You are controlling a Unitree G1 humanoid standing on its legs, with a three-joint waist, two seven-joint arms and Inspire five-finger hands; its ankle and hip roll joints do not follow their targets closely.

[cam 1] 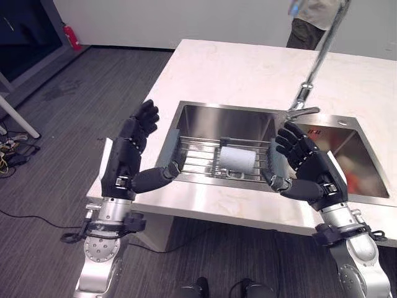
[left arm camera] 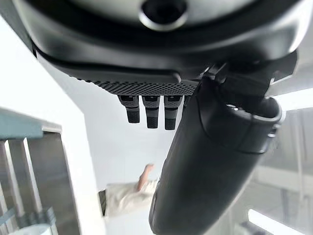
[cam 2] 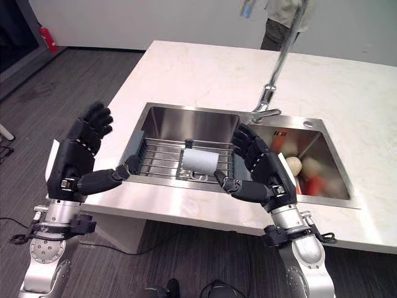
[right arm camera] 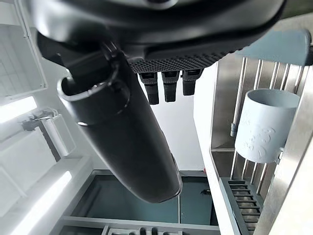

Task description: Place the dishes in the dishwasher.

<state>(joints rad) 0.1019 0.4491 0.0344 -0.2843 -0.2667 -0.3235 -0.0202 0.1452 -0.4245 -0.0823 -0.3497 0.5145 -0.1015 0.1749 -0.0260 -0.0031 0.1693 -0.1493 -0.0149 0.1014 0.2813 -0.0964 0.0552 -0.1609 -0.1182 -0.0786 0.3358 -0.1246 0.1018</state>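
A pale grey-blue cup [cam 1: 237, 159] lies on its side on a wire rack [cam 1: 198, 156] in the left basin of a steel sink [cam 1: 223, 115]. It shows past the right hand's fingers as the cup [right arm camera: 266, 125]. My left hand [cam 1: 130, 152] is raised over the counter's front left edge, fingers straight, thumb pointing at the rack. My right hand [cam 1: 307, 167] hovers at the sink's front edge, just right of the cup, fingers spread and holding nothing. Both palms face each other with the cup between them.
The right basin [cam 2: 310, 171] holds several items, white and red, too blurred to name. A tall faucet [cam 1: 313, 68] rises behind the sink. A white marble counter [cam 1: 248, 68] surrounds it. A person [cam 1: 310, 22] stands at the far side. A red extinguisher [cam 1: 71, 36] stands far left.
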